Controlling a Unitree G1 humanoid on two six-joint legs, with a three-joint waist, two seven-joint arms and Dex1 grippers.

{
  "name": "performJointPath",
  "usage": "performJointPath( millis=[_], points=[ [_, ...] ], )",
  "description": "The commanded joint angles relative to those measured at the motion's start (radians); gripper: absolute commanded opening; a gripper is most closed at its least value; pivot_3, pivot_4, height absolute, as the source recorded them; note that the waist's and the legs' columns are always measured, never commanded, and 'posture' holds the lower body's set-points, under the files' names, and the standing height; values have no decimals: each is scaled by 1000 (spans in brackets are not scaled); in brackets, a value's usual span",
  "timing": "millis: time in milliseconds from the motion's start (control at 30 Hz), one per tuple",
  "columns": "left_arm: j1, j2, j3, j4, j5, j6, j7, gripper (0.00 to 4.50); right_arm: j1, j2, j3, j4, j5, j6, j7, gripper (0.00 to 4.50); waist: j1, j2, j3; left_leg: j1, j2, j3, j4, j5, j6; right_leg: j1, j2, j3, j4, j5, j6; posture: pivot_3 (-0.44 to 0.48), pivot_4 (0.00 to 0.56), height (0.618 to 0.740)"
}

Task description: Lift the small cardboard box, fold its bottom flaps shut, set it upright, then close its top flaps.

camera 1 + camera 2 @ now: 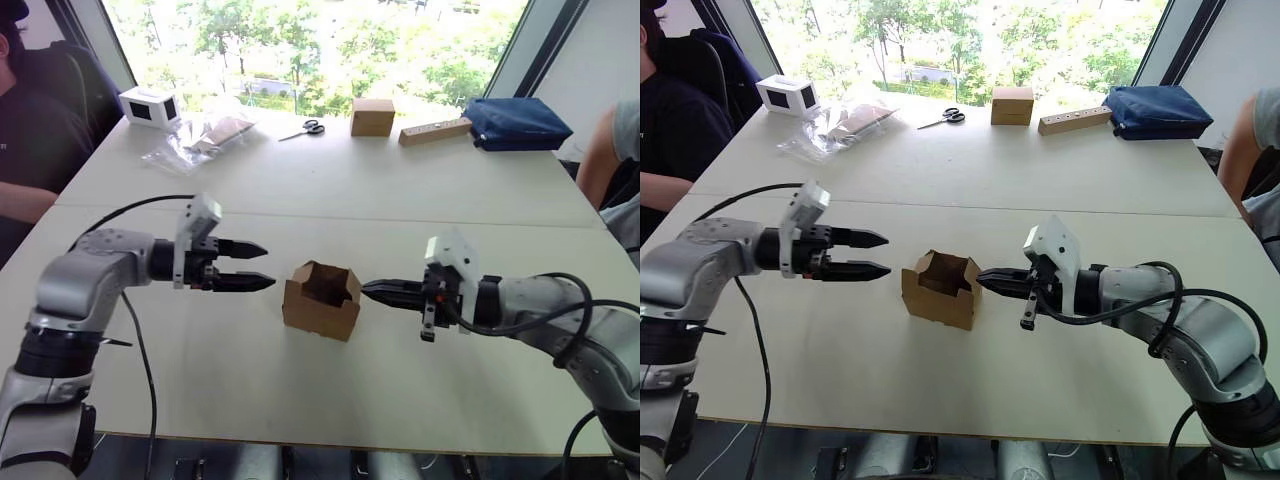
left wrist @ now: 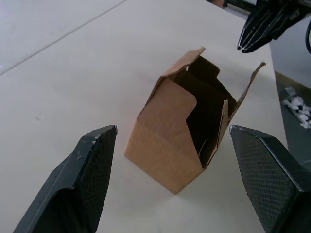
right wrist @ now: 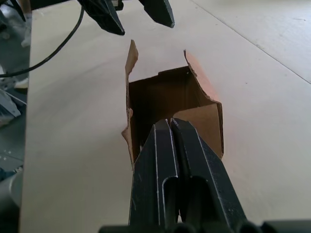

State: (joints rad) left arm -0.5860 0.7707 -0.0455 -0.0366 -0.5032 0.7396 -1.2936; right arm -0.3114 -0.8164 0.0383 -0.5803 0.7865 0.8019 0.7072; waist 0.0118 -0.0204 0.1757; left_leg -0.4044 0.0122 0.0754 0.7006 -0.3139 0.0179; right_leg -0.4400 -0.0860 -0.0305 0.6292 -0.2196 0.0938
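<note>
small cardboard box (image 1: 321,299) between end effectors, scissors (image 1: 303,129) far behind

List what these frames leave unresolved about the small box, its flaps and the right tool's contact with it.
- Bottom flaps of the small cardboard box: hidden against the table in every view, so whether they are folded shut is unclear.
- Right tool: its tip meets the box's edge in the eye views; the right wrist view's own fingers cover that spot, so pressing or merely near is unclear.
- Top flaps: the inside is in shadow in the left wrist view.
</note>
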Motion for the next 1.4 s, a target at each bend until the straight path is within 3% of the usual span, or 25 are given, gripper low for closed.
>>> performJointPath(
  millis=[33,100,133,200,367,400,767,1133,1400],
  points=[
    [-57,-13,-10,35,12,-47,-10,3564,-22,15,1,-2,-30,-23,6,0,0,0,0,0,0,0,0,0,0,0,0,0,0,0,0,0,150,740],
    [-76,-18,-15,54,7,-60,-29,3091,-24,25,1,-4,-38,-22,4,0,0,0,0,0,0,0,0,0,0,0,0,0,0,0,0,0,150,740],
    [-80,-19,-16,58,6,-64,-36,2579,-24,28,0,-5,-40,-20,4,0,0,0,0,0,0,0,0,0,0,0,0,0,0,0,0,0,150,740],
    [-85,-19,-26,61,5,-72,-55,2087,-13,34,0,-8,-53,-22,0,0,0,0,0,0,0,0,0,0,0,0,0,0,0,0,0,0,150,740],
    [-92,-35,-53,69,9,-85,-85,234,-2,45,12,-7,-86,-29,5,0,1,0,0,0,1,0,0,0,0,0,0,0,0,0,0,0,150,740],
    [-96,-41,-58,75,10,-87,-85,81,-3,49,16,-4,-93,-30,5,0,1,0,0,0,1,0,0,0,0,0,0,0,0,0,0,0,150,740],
    [-114,-102,-145,122,58,-141,-112,81,-21,83,85,49,-204,-90,38,0,0,0,0,0,0,0,0,0,0,0,0,0,0,0,0,0,150,740],
    [-119,-126,-241,175,209,-259,-90,81,-55,98,178,91,-322,-121,79,0,1,0,0,0,0,0,0,0,0,0,0,0,0,0,0,0,150,740],
    [-107,-141,-242,179,234,-298,-91,81,-85,109,215,131,-388,-127,92,0,0,0,0,1,0,0,0,0,1,1,0,0,0,0,0,0,150,740]
  ],
)
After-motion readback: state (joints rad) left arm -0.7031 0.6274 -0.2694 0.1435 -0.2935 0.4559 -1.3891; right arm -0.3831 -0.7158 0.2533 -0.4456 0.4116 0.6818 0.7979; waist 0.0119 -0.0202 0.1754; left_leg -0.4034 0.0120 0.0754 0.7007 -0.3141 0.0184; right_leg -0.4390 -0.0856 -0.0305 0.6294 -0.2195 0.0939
